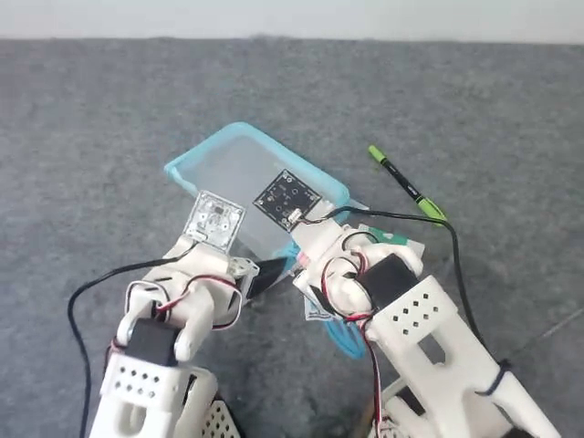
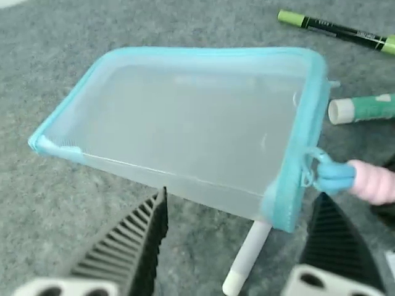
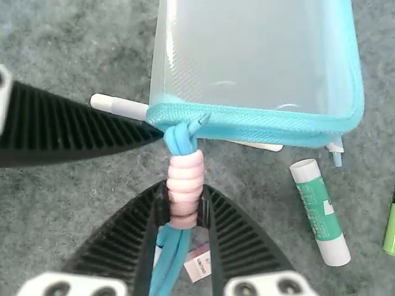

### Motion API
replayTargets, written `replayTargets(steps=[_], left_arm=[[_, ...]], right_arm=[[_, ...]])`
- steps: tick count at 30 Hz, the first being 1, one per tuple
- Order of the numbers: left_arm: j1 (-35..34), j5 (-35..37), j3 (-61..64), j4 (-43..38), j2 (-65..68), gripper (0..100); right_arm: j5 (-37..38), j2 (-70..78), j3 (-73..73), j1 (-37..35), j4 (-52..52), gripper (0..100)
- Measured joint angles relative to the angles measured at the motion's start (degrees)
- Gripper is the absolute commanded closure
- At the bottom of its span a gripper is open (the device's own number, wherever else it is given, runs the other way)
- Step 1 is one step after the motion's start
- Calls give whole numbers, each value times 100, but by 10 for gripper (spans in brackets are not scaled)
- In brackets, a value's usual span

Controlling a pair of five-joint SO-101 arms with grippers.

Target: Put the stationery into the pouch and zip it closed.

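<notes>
**While the Right Gripper Pinched the Pull, the Pouch Lay Mid-Surface**

Where the left arm stood at the near left of the grey surface [image 1: 82, 137], the left gripper [image 2: 242, 197] hung just short of the pouch's near long edge. Its jaws were spread wide, with nothing between them. The pouch [image 1: 242, 169], translucent with light blue trim, lay about the middle of the surface, angled from far left to near right. A white pen [image 2: 247, 259] lay partly beneath its near corner, one end sticking out toward the arms. At that same corner a blue cord ran from the trim into a pink pull [image 3: 185, 169], ribbed and soft-looking. The right gripper [image 3: 184, 191] had its jaws pinched on this pull, the cord trailing back between the fingers. Just to the right of the pouch's short end, a glue stick [image 3: 318, 209] with a green label lay flat on the surface. Farther right and toward the far edge, well apart from the pouch, a green pen [image 1: 406, 182] lay on a slant.
</notes>
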Motion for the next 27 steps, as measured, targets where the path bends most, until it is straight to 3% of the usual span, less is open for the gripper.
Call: replayTargets(steps=[10, 22, 27], left_arm=[[0, -62, 176, -273, -105, 679], [0, -53, 176, -1081, 1099, 680], [-440, -62, 176, -1231, 1248, 680]], right_arm=[[0, -167, -79, 0, 290, 992], [0, -316, -79, -18, 378, 992], [220, -369, -79, -26, 571, 992]])
